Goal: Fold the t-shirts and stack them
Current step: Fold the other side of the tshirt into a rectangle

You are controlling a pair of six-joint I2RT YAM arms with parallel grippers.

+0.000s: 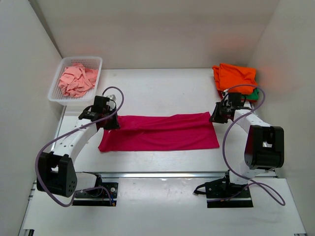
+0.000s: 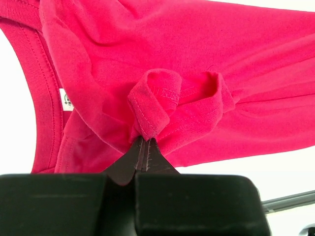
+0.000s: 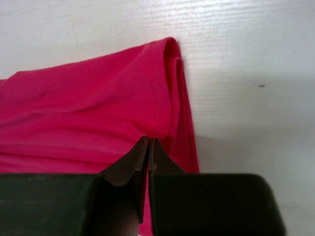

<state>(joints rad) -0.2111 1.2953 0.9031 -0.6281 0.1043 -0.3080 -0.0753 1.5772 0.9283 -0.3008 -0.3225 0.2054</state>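
My left gripper (image 2: 145, 143) and right gripper (image 3: 148, 142) are clamped on the magenta t-shirt (image 1: 160, 132), fold looks half done | orange t-shirt (image 1: 237, 76) stacked | salmon t-shirt (image 1: 76, 81) left in basket (image 1: 61, 100)

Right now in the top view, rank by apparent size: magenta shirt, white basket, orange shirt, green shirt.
1. magenta shirt, spread out
2. white basket
3. orange shirt, folded
4. green shirt: only a sliver shows, so true size unsure

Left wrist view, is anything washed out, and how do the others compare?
Left wrist view: the white table blows out around the magenta-pink cloth t-shirt, stitching sharp. Right wrist view: evenly lit, table grain visible. Top external view: orange cloth t-shirt tints the wall.
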